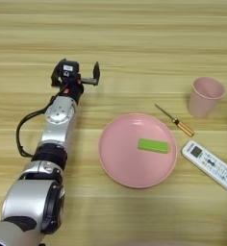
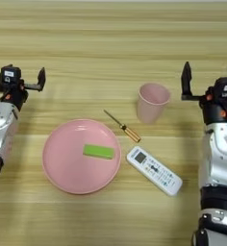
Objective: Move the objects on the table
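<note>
A pink cup [image 2: 152, 102] stands upright right of centre. Just in front of it a thin screwdriver [image 2: 123, 127] with an orange handle lies slanted, and a white remote [image 2: 154, 170] lies nearer the front. A small green block [image 2: 98, 152] rests flat on the round pink plate [image 2: 62, 168]. My right gripper [image 2: 209, 74] is open to the right of the cup, a clear gap away, holding nothing. On the left side of the table my left gripper [image 1: 75, 74] is open too, well away from all the objects.
The wood-grain table [image 1: 134, 38] stretches bare behind the objects. My left forearm [image 1: 55, 139] lies along the left side, with a black cable looping beside it. My right forearm [image 2: 219, 168] runs down the right edge.
</note>
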